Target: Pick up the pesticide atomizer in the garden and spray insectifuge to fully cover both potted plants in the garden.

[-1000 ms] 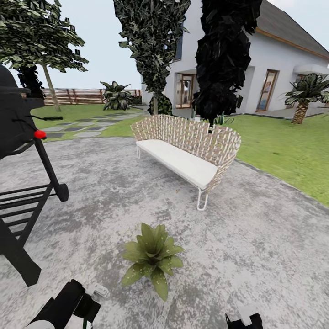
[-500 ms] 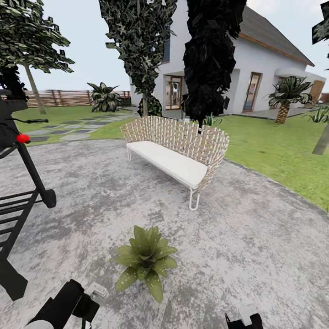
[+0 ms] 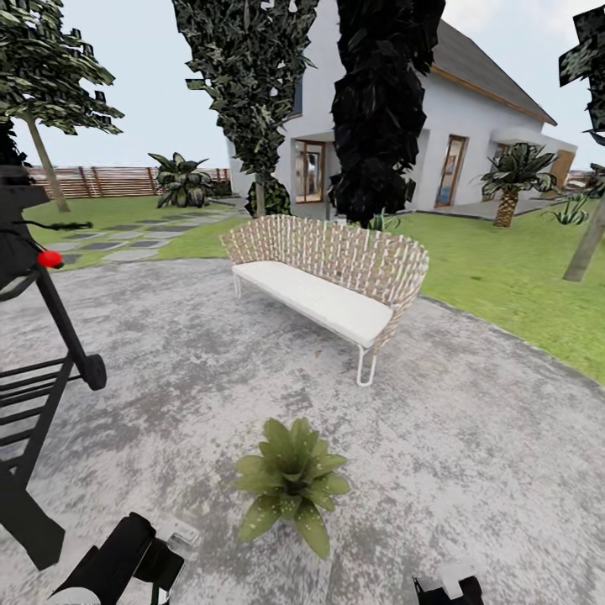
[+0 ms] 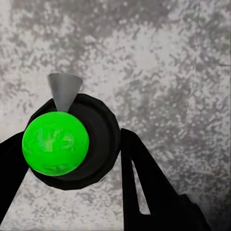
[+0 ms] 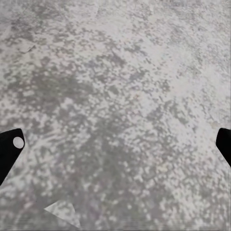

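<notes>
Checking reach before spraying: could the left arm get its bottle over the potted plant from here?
Probably yes: bare paving lies between the left gripper and the potted plant, with nothing between them.

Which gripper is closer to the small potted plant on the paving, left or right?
Left. The left gripper sits just beside the potted plant, toward the grill side; the right gripper lies farther off on its other side, at the picture's bottom edge.

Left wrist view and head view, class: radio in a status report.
Left gripper shut on atomizer. Right gripper open over paving. One potted plant dead ahead. Grill at left, bench beyond.
</notes>
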Available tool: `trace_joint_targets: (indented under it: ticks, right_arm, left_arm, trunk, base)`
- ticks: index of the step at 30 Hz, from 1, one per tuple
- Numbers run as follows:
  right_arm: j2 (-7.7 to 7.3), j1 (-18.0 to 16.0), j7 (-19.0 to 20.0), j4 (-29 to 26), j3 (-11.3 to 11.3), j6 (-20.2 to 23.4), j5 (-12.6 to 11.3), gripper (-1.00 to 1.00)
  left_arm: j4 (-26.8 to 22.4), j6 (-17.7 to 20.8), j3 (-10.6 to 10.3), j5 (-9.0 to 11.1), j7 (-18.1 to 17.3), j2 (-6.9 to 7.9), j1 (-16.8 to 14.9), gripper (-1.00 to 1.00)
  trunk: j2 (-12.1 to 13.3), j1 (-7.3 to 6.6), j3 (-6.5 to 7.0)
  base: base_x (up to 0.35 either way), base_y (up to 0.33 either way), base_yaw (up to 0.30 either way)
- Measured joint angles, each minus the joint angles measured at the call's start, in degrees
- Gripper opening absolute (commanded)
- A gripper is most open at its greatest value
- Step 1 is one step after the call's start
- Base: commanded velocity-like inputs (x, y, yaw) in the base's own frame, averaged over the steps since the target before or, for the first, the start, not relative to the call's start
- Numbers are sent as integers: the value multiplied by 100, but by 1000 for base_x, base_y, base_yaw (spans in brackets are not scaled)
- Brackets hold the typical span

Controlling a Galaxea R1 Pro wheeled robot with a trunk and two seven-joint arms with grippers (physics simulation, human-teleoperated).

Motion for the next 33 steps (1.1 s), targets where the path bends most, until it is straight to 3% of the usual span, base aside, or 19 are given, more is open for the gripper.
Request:
trace_joint_targets:
  ticks: [9, 24, 26, 28, 30, 32, 33]
  right_arm:
    - [-8, 1, 0, -1, -5, 0, 0, 100]
    - [-9, 1, 0, -2, -6, 0, 0, 100]
    - [-9, 1, 0, -2, -7, 0, 0, 100]
    - [-9, 1, 0, -3, -7, 0, 0, 100]
    - [-9, 1, 0, -2, -7, 0, 0, 100]
    - [-9, 1, 0, -8, -7, 0, 0, 100]
    - [-9, 1, 0, -9, -7, 0, 0, 100]
  left_arm:
    - [1, -1, 0, 0, 7, -5, -5, -100]
    - [0, 23, -55, -21, -38, 18, -54, -100]
    - [-1, 23, -72, -29, -181, 29, -151, -100]
    - [9, 16, -90, -51, -641, 41, -368, -100]
    - [10, 7, -122, -263, -1179, 77, -584, -100]
    - [12, 52, -160, -847, -1551, 121, -752, -100]
    - [12, 120, -163, -1042, -1623, 122, -784, -100]
  trunk:
    - [0, -1, 10]
    - [0, 0, 91]
    - [0, 0, 103]
    - [0, 0, 116]
    - [0, 0, 128]
    - [0, 0, 139]
    - [0, 0, 145]
  base:
    - [125, 289, -64]
    - [14, 19, -203]
    - [0, 0, -206]
    - [0, 0, -206]
    - [0, 0, -206]
    - [0, 0, -206]
    - [0, 0, -133]
